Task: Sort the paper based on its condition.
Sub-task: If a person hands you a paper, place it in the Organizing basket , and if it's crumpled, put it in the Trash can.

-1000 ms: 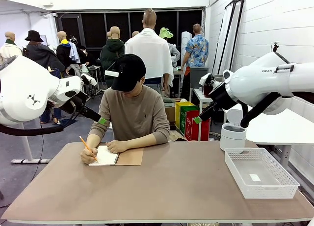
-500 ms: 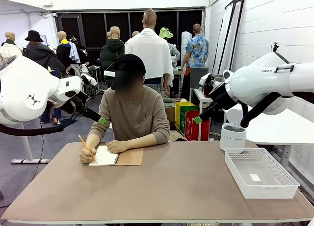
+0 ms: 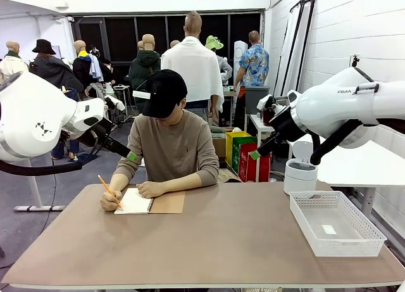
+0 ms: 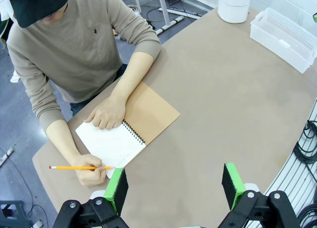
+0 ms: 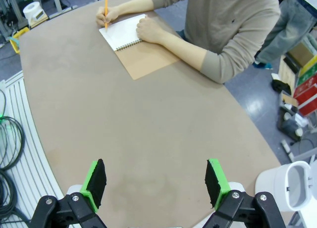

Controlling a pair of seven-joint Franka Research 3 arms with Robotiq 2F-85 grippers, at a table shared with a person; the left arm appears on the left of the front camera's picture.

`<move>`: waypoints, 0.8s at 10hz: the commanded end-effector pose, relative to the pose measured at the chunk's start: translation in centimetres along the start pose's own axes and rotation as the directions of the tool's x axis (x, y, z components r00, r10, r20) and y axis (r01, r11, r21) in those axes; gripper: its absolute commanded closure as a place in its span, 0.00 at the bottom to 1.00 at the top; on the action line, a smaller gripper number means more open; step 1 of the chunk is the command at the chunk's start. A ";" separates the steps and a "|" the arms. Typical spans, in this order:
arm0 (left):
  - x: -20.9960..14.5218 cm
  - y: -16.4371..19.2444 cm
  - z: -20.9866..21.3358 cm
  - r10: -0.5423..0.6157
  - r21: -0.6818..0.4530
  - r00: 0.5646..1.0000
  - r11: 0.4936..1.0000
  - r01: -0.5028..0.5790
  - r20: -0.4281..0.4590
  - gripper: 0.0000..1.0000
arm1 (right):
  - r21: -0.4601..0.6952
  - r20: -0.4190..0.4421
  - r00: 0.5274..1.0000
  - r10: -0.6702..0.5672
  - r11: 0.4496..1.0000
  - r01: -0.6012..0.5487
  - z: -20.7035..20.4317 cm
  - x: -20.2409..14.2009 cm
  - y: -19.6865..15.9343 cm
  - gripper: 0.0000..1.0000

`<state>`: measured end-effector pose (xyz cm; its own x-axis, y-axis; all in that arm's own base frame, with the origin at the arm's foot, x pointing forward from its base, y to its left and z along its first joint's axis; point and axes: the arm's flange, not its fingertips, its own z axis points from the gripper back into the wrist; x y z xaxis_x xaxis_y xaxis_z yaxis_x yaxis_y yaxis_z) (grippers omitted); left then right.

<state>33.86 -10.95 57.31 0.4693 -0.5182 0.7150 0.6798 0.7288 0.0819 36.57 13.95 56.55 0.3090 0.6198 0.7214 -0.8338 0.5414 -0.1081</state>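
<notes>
The paper as loose sheets is out of view. A person at the far side writes with an orange pencil (image 3: pixel 106 189) on the white open page of a spiral notebook (image 3: pixel 149 202) with a brown cover, seen also in the left wrist view (image 4: pixel 126 134) and the right wrist view (image 5: pixel 133 42). One of the person's hands rests on the page. My left gripper (image 4: pixel 174 181) hangs open high above the table's left part, with nothing between its fingers. My right gripper (image 5: pixel 154 181) is open too, high over the table's right side and holding nothing.
A white mesh basket (image 3: pixel 345 246) stands at the table's right edge. Behind it is a white cylindrical bin (image 3: pixel 300 176) on the table's far right corner. The brown tabletop (image 3: pixel 221 241) between notebook and basket is bare.
The person's writing hand and pencil have shifted slightly to the left over the page. Neither arm has moved.
</notes>
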 end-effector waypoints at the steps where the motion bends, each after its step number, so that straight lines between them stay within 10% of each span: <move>1: 0.0 0.0 0.0 0.001 -0.007 1.000 1.000 -0.001 0.000 0.00 | 0.015 0.008 1.000 -0.005 1.000 0.005 -0.1 -0.1 -0.1 0.00; 8: 0.0 0.0 0.0 0.001 -0.007 1.000 1.000 -0.001 0.000 0.00 | 0.015 0.008 1.000 -0.005 1.000 0.005 -0.1 -0.1 -0.1 0.00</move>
<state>33.86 -10.95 57.31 0.4693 -0.5182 0.7150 0.6799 0.7288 0.0819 36.57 13.95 56.55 0.3090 0.6198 0.7214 -0.8338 0.5414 -0.1081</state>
